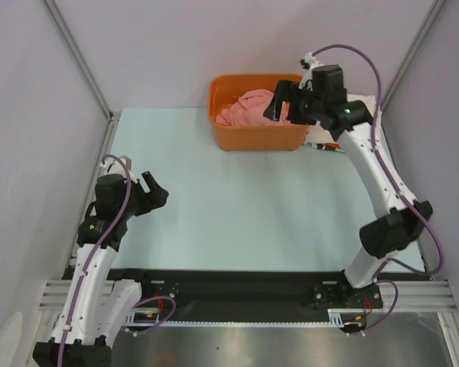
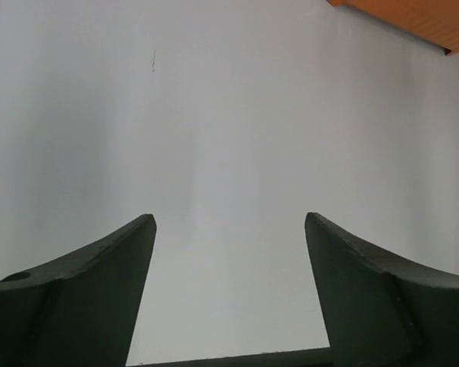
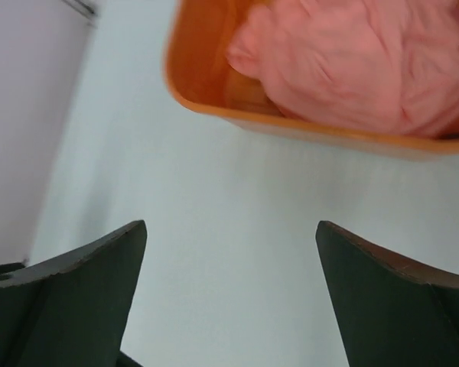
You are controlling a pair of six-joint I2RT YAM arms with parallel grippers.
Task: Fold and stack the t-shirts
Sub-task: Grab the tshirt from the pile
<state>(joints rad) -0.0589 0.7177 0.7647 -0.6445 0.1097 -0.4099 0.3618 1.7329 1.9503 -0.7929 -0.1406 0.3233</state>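
1. Top external view:
   - The pale mint counter (image 1: pixel 237 206) lies bare across its middle and near half, with open room between the two arms.
   - An orange tub (image 1: pixel 258 134) stands at the far edge, right of centre.
   - A crumpled salmon-pink t-shirt (image 1: pixel 245 107) is heaped inside the tub.
   - The right gripper (image 1: pixel 279 107) hangs over the tub's right part, its arm arching up from the near right.
   - The left gripper (image 1: pixel 157 188) sits low at the near left, well apart from the tub, fingers spread.
   - Plain lilac-grey walls (image 1: pixel 30 99) close in the left, far and right sides, with slanted metal posts (image 1: pixel 76 57) at the corners.
   - A black rail (image 1: pixel 237 279) runs along the near edge.

2. Left wrist view:
   - The left gripper (image 2: pixel 229 217) is spread wide, with only bare counter (image 2: pixel 214 115) between its dark fingers (image 2: pixel 99 290).
   - A corner of the orange tub (image 2: pixel 413 15) cuts into the top right, far off.
   - The surface is smooth and evenly lit.

3. Right wrist view:
   - The right gripper (image 3: pixel 231 224) is spread wide and pinches nothing.
   - Bare counter (image 3: pixel 214 191) shows between its fingers (image 3: pixel 390 298).
   - Beyond them is the orange tub (image 3: pixel 306 128), its rounded rim tilted across the frame.
   - The salmon-pink t-shirt (image 3: pixel 352 61) is bunched in soft folds and fills most of the tub.
   - The wall (image 3: pixel 23 115) meets the counter's edge at the left.
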